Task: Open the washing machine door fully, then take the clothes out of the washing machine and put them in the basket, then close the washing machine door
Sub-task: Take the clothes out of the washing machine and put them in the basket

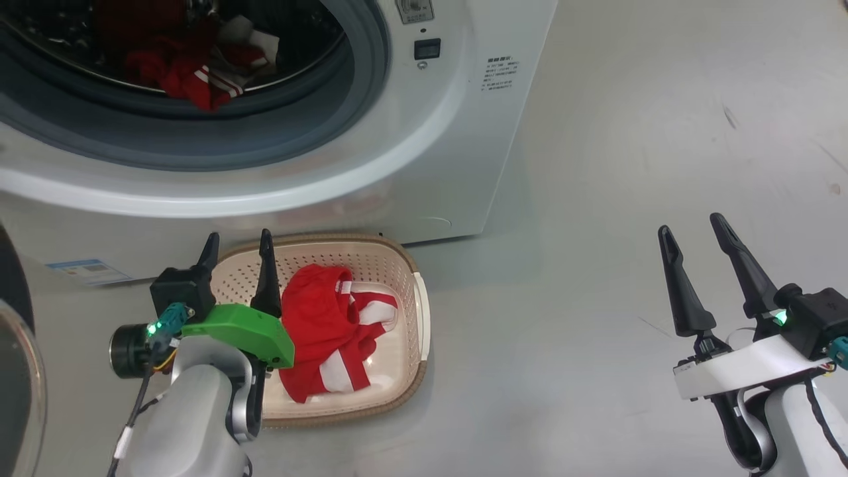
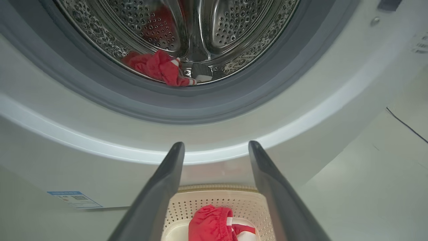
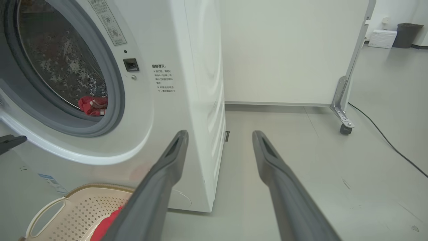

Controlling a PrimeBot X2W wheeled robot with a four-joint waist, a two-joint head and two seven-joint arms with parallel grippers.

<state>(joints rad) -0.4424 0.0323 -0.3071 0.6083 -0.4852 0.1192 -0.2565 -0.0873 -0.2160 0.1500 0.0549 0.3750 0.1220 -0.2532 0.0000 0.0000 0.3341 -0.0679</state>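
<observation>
Head view: the washing machine (image 1: 424,165) is seen at 12 o'clock with its drum mouth uncovered. The washing machine door (image 1: 14,371) is swung out to 9 o'clock, where a strip of its black rim and glass is seen, so the opening is judged clear for reaching. The basket (image 1: 416,291) is set on the floor (image 1: 629,165) just below the mouth, presumably so that each garment has a short way to travel. One red garment with white stripes (image 1: 324,331) is lying in it. More red clothes (image 1: 199,76) are heaped at the drum's bottom lip, so the emptying is judged unfinished and the door's closing not yet due.

The left fingers (image 1: 267,271) are spread wide and empty over the basket's 9 o'clock rim and pointed to 12 o'clock at the drum, a pose suited to a further reach inside. The right fingers (image 1: 682,291) are likewise spread and empty, held well apart at 3 o'clock over bare floor, judged to be kept out of the working arm's way.

A blue label (image 1: 86,270) is stuck low on the machine's front at 8 o'clock; its print cannot be read. At 2 o'clock of the mouth, a block of Chinese notice text (image 3: 163,78) is printed beside a small dark latch socket (image 3: 131,64); the characters are too small to be made out. No brand name can be found.
</observation>
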